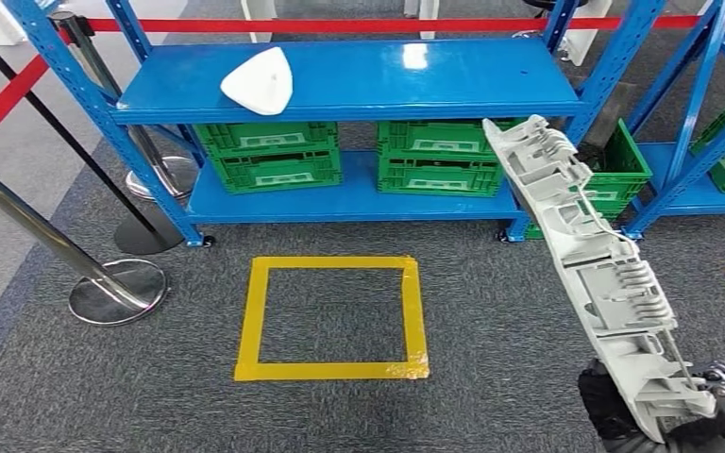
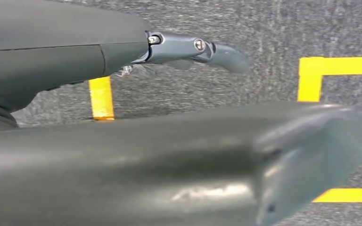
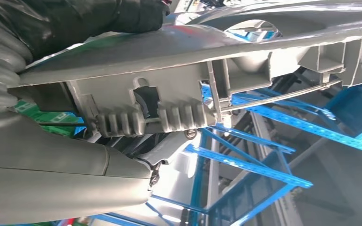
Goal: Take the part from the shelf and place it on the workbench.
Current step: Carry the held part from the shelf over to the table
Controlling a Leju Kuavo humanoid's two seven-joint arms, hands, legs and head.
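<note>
A: What does your right hand (image 1: 665, 420) have?

B: It grips the long grey part (image 1: 585, 255) by its near end. In the right wrist view the thumb (image 3: 61, 183) lies under the ribbed edge of the part (image 3: 179, 94), with the dark fingers (image 3: 75, 19) over the other side. From the hand the part slants up and forward, and its far tip stands in front of the shelf's right end.

A: And your left hand?

B: You see it in the left wrist view (image 2: 136, 155), above grey carpet and yellow tape. The fingers (image 2: 193, 49) are stretched out, apart from the thumb, with nothing between them.

A: What lies beyond the right hand?

B: To its left, on the floor, is a yellow tape square (image 1: 332, 317). Farther on is the blue shelf (image 1: 359, 90), with green crates (image 1: 269, 156) on its lower level. A white piece (image 1: 261, 81) rests on the top level, well to the left of the part's tip. Further left are stanchion posts (image 1: 104, 274) with a red barrier belt (image 1: 340, 25).
</note>
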